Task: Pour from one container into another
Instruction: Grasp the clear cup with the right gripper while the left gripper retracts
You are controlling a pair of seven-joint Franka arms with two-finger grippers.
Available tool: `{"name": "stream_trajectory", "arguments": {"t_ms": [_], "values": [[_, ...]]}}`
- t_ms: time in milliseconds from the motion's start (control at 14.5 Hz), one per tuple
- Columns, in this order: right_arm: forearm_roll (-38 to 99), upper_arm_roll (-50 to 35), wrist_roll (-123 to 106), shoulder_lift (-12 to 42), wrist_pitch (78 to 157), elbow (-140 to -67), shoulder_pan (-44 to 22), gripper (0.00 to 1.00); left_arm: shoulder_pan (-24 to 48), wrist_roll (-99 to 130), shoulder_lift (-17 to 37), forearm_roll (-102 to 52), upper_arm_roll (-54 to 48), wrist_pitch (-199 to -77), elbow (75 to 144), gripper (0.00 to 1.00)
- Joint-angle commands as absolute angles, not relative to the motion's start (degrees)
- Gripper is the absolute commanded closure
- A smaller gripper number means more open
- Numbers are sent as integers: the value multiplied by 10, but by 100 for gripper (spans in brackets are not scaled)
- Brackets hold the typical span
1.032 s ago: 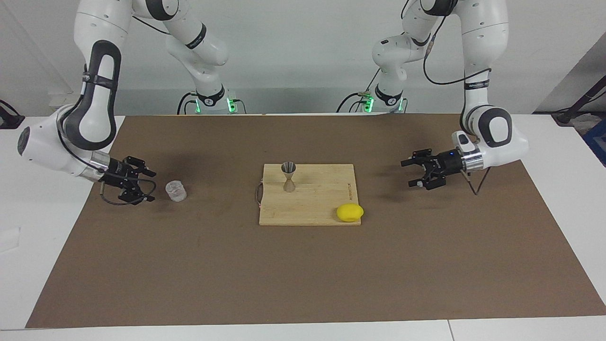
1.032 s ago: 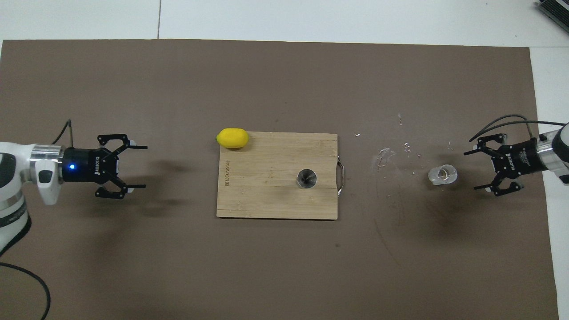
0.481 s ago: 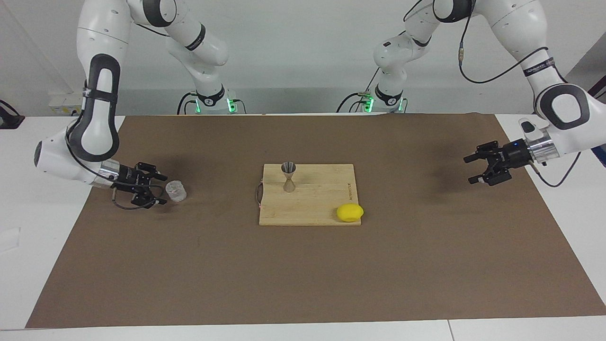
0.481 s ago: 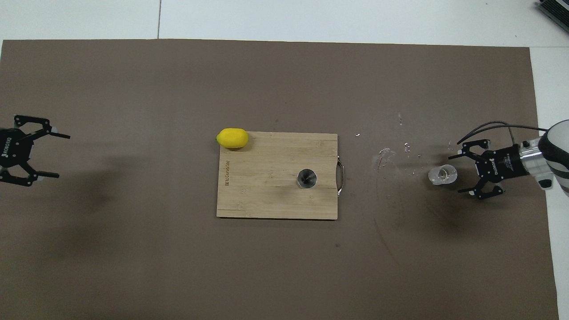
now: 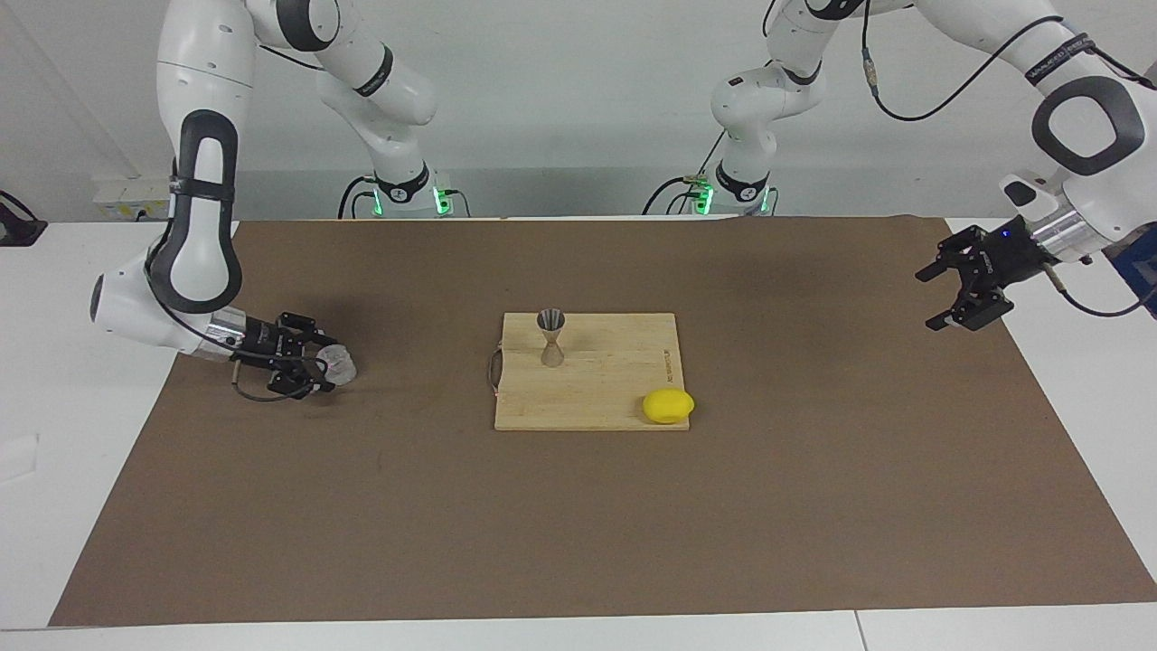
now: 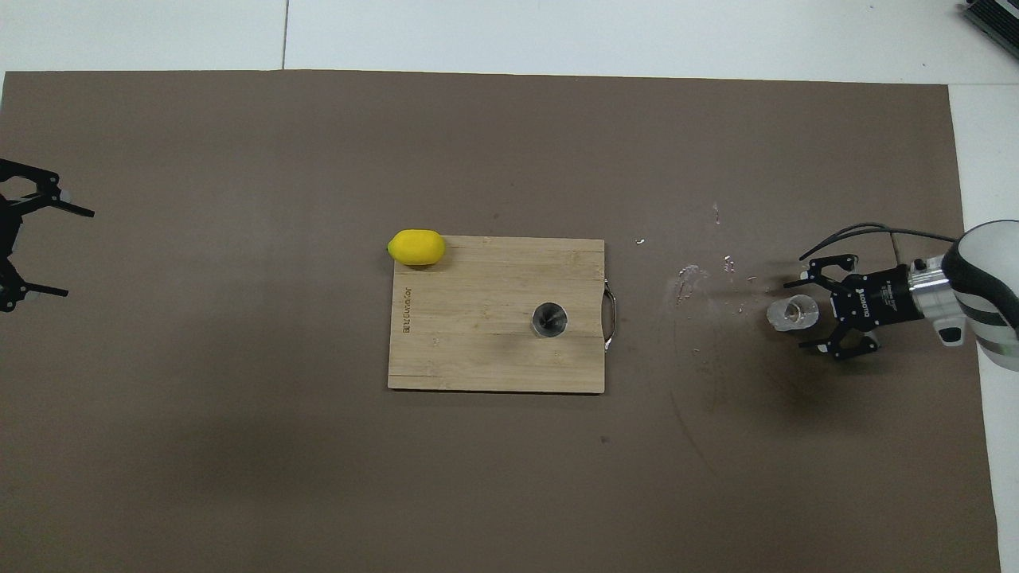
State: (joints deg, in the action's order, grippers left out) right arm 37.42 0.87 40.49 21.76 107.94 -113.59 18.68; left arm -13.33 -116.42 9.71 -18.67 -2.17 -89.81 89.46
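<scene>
1. The right gripper [image 5: 324, 366] sits low at the right arm's end of the table, jaws spread wide, one finger on each side of the glass cup [image 5: 339, 363]; whether they touch it I cannot tell
2. The cup stands upright on the brown mat [image 5: 578, 524], well apart from the cutting board [image 5: 606, 398]
3. The metal jigger [image 5: 550, 337] stands upright on the board; a lemon [image 5: 668, 406] lies at the board's corner farther from the robots
4. The left gripper [image 5: 949, 298] hangs over the mat's edge at the left arm's end, jaws wide, holding nothing
</scene>
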Motion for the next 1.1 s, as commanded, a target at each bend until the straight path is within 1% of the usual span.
{"name": "stream_trajectory", "arguments": {"t_ms": [0, 138, 206, 481, 550, 619, 688, 825, 894, 1032], "values": [[395, 7, 374, 200, 1100, -1167, 188, 1, -113, -1027, 64, -157, -16, -911, 910, 0], [400, 8, 367, 199, 1103, -1172, 187, 2, -105, -889, 61, -135, -18, -911, 914, 0], [401, 8, 365, 199, 1103, -1172, 187, 9, -106, -832, 53, -132, -18, -911, 925, 0], [413, 8, 373, 197, 1096, -1172, 187, 57, -97, -706, 57, -75, -19, -937, 922, 0], [413, 8, 378, 197, 1094, -1171, 187, 73, -91, -674, 57, -75, -18, -937, 923, 0], [413, 8, 383, 198, 1092, -1169, 188, 80, -91, -635, 55, -74, -18, -929, 924, 0], [414, 8, 388, 197, 1088, -1166, 189, 83, -90, -585, 55, -72, -18, -925, 924, 0], [416, 8, 398, 184, 1085, -1166, 188, 84, -79, -503, 53, -49, -19, -917, 924, 0], [416, 7, 435, 164, 1086, -1166, 175, 84, -77, -423, 53, -33, -21, -919, 922, 0], [416, 7, 487, 141, 1087, -1167, 144, 84, -71, -356, 57, -26, -21, -920, 918, 0]]}}
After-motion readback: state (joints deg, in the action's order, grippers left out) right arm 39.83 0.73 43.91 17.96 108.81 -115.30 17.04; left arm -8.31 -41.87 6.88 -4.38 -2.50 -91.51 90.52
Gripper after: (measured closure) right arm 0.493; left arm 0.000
